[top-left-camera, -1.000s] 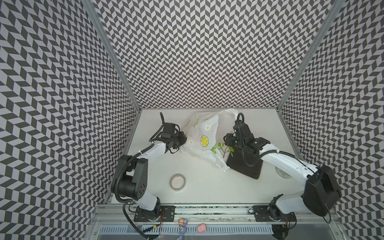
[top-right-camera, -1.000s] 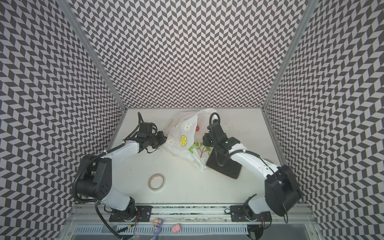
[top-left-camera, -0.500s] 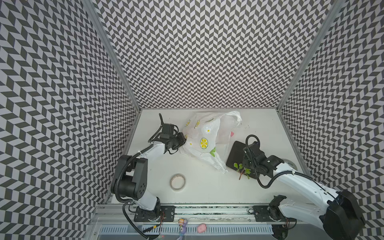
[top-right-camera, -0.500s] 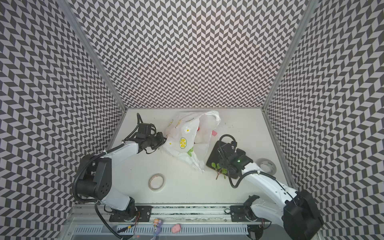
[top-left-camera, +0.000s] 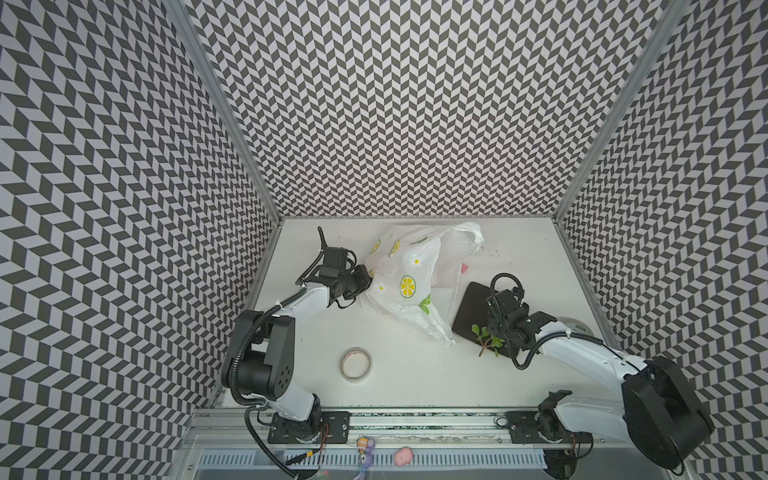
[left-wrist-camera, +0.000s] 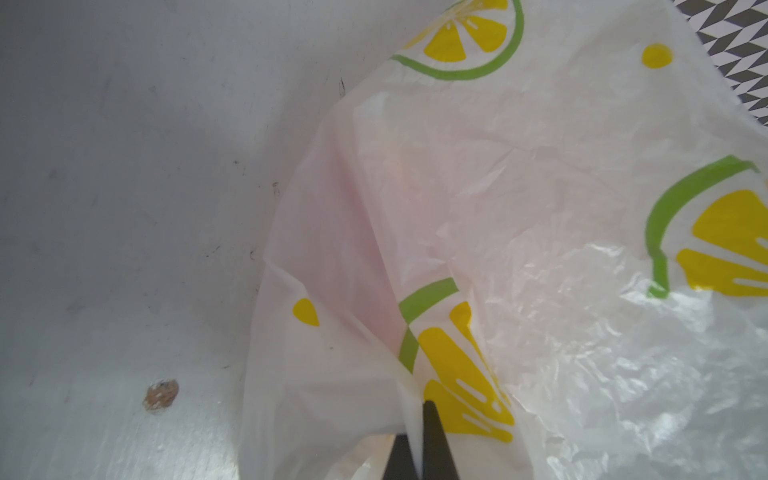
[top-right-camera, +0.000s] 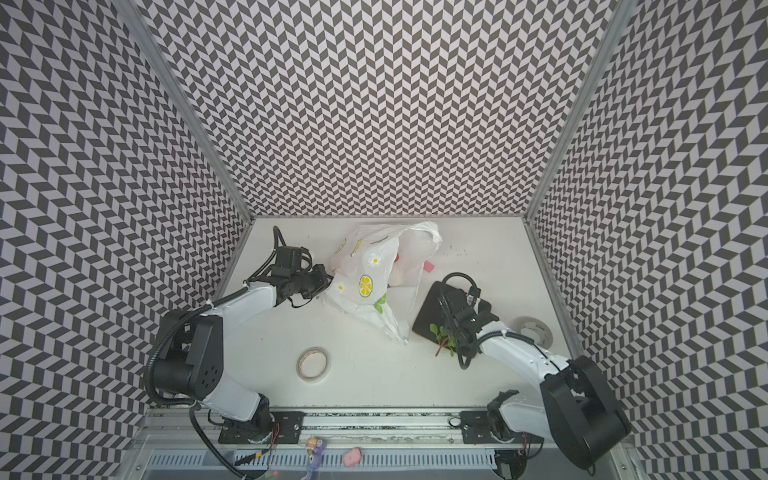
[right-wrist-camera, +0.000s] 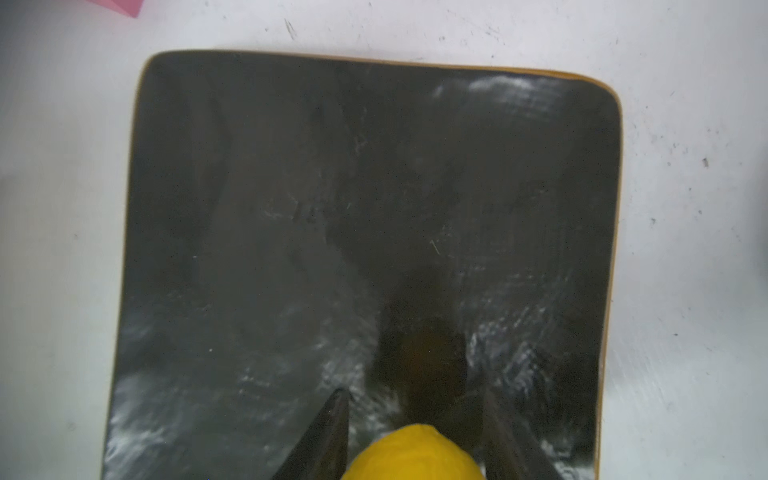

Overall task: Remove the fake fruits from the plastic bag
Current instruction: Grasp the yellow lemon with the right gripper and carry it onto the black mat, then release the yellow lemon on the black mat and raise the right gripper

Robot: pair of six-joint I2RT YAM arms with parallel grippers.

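Top views: the left gripper (top-left-camera: pixel 365 281) pinches the side of the plastic bag (top-left-camera: pixel 409 266) at the back middle. The right gripper (top-left-camera: pixel 498 332) is over the dark tray (top-left-camera: pixel 469 299); green leaves (top-left-camera: pixel 484 338) stick out.
Left wrist: the fingers (left-wrist-camera: pixel 436 449) are closed on a fold of the plastic bag (left-wrist-camera: pixel 498 208).
Right wrist: the fingers (right-wrist-camera: pixel 328 432) hold the yellow lemon (right-wrist-camera: pixel 415 453) over the dark tray (right-wrist-camera: pixel 332 208).

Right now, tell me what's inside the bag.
In a top view, what looks like a red fruit shows at the mouth of the bag. The left wrist view gives only a pink tint through the plastic. Whatever else it holds is covered.
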